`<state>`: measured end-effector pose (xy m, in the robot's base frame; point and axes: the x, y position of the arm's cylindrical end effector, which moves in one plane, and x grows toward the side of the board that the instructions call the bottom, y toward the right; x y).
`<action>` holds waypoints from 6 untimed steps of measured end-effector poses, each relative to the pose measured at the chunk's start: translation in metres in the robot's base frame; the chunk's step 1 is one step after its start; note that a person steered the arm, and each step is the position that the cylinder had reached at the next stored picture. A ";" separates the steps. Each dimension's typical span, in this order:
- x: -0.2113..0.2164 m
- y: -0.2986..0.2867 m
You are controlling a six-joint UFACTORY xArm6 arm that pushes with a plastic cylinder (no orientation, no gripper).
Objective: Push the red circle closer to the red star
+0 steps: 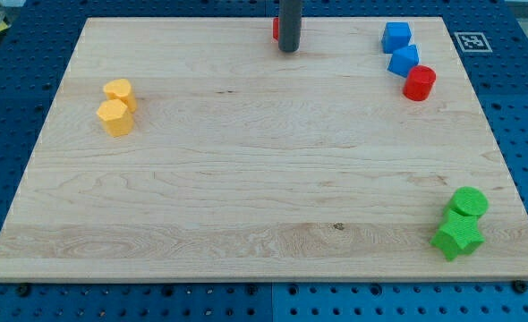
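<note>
— Green star (pixel 456 237) and green circle (pixel 468 202) sit nearest us, touching, at the near right corner of the counter (pixel 246 179). Do they matter?

— No, they are well apart from the job. Start from my tip (pixel 288 51). It rests at the far edge, about mid-width. This arm has no gripper, only the rod, so there is nothing to open or close.

— What is that red sliver beside the rod?

— A red block (pixel 276 29), just left of the rod and mostly hidden behind it. I cannot make out its shape; since it is the only other red piece, I take it to be the red star.

— And the red circle (pixel 419 82)?

— Far right, well apart from my tip. It touches the nearer blue block (pixel 404 60), which touches the farther blue block (pixel 396 37).

— So your tip is on the wrong side?

— I judge so. To send the circle left toward the star, the tip must come round to its right side. The blue pair crowds its far side, so a careless approach could drag them along.

— The yellow blocks?

— Two, touching, at the left (pixel 116 105). Out of the path.
</note>
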<state>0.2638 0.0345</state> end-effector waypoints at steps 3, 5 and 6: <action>0.123 0.162; 0.134 0.307; 0.119 0.309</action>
<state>0.3824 0.3437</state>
